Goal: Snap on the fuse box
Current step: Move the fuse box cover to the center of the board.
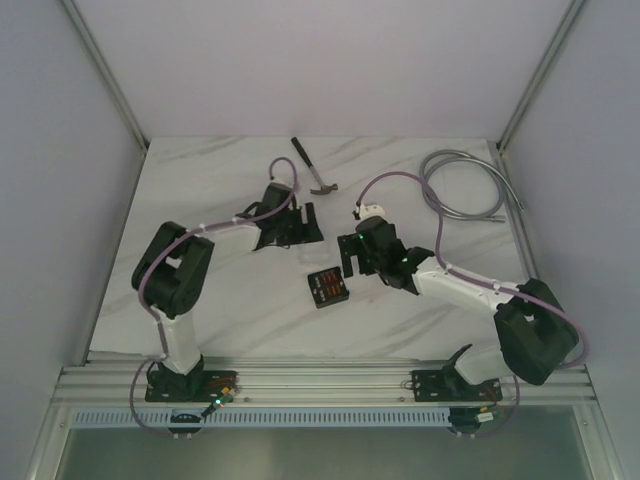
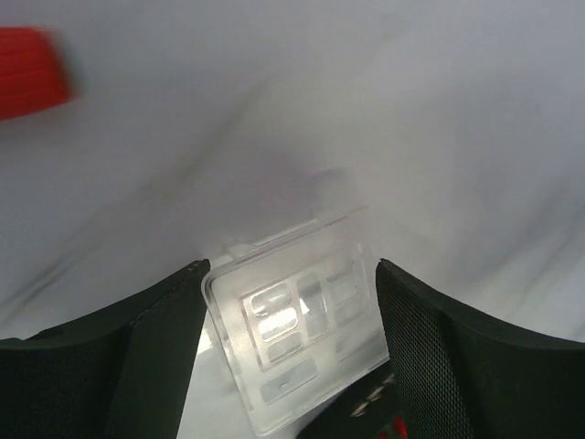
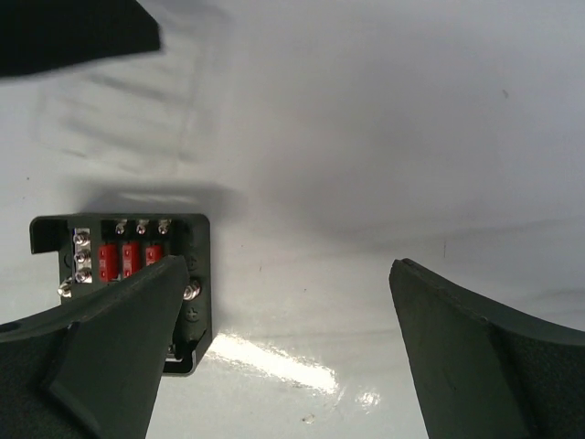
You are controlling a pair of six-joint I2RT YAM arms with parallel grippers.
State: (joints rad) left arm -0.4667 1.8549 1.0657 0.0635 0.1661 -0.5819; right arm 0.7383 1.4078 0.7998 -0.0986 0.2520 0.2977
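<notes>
Fuse box point(image 1: 327, 288) sits open-faced on the counter point(image 1: 200, 180), about mid-way between the two arms, with nothing holding it. The right pincer point(image 3: 289, 262) is just past it, spread as wide as it goes and empty. The box is at its left finger point(image 3: 119, 347), not between the two. The left pincer point(image 2: 291, 274) is farther back and spread wide, with a clear lid point(image 2: 297, 334) spanning the gap. Both lid edges look to meet the fingers, so I judge it gripped. The hammer point(image 1: 315, 170) and cable point(image 1: 470, 185) lie at the far side, well apart from the box.

Risks:
- The box is loose, so a push from the lid could slide or tip it.
- The lid sits skewed between the fingers, so it may come down crooked and catch on one side only.
- The edge grip on slick plastic is thin, and the lid could slip out.
- The right finger overlaps the box and could knock it.

Views:
- The left wrist view shows the lid best. In the top view it can only faintly be made out.
- The right wrist view best shows the red fuses and screws inside the box, though the finger hides one corner.
- The top and right wrist views show the gap between lid and box.
</notes>
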